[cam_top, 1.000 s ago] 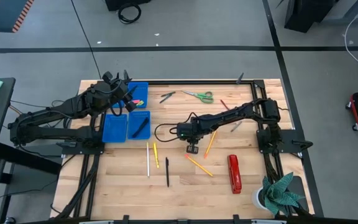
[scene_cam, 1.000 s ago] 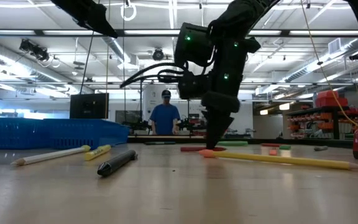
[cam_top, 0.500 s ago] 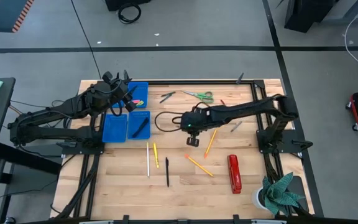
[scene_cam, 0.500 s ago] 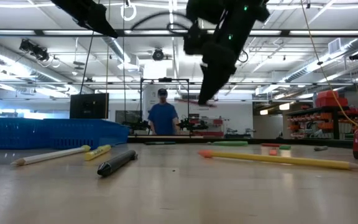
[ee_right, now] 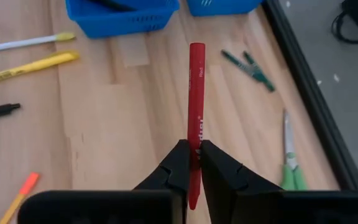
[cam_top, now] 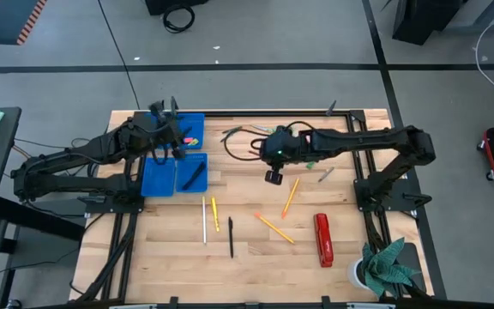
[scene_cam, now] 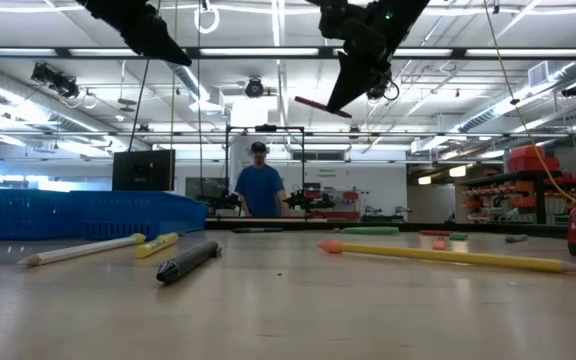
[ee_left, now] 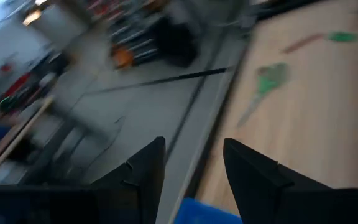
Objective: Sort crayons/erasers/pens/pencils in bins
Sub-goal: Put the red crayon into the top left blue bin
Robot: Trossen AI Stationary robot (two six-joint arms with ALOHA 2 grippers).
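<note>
The right tool [ee_right: 192, 163] hangs raised above mid-surface, fingers pinched tight. The left tool [ee_left: 191, 163], fingers parted, hovers at the far-left corner.

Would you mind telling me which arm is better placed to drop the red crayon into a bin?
The right: its gripper has its fingers clamped on the red crayon, lifted above the table. The left gripper hovers empty over the bins.

bins [cam_top: 175, 174] sit at the table's [cam_top: 350, 257] left, pencils [cam_top: 274, 227] mid-table, stapler [cam_top: 322, 239] to their right.

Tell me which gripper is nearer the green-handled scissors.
Right. The right gripper hovers just in front of the scissors, holding a red crayon; the left gripper is over the bins.
</note>
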